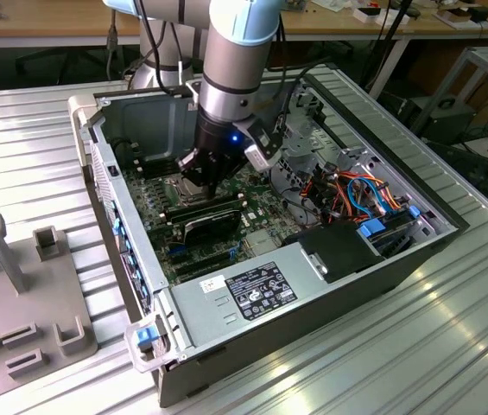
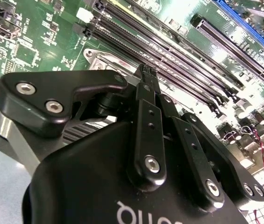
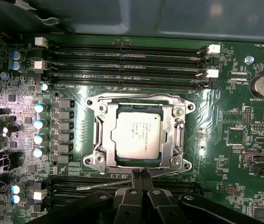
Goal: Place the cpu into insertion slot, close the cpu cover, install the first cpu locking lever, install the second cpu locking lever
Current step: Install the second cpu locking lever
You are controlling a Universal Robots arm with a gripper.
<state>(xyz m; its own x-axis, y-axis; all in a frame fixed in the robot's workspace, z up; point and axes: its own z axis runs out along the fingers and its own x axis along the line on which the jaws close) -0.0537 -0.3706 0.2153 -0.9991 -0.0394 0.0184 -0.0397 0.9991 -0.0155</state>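
Claw (image 3: 141, 173), prob. closed, by cpu cover (image 3: 169, 135)

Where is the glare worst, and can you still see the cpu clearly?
In the second wrist view, glare washes out patches of the board beyond the memory slots; in the first wrist view the cpu is evenly lit and sharp, with a bright patch on the motherboard.

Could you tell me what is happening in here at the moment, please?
A robot arm reaches into an open computer case, at the processor socket. The chip sits in the socket with the metal cover lying flat over its edges. The gripper has its fingers shut together at the socket's edge, right by a thin wire lever; they do not pinch it.
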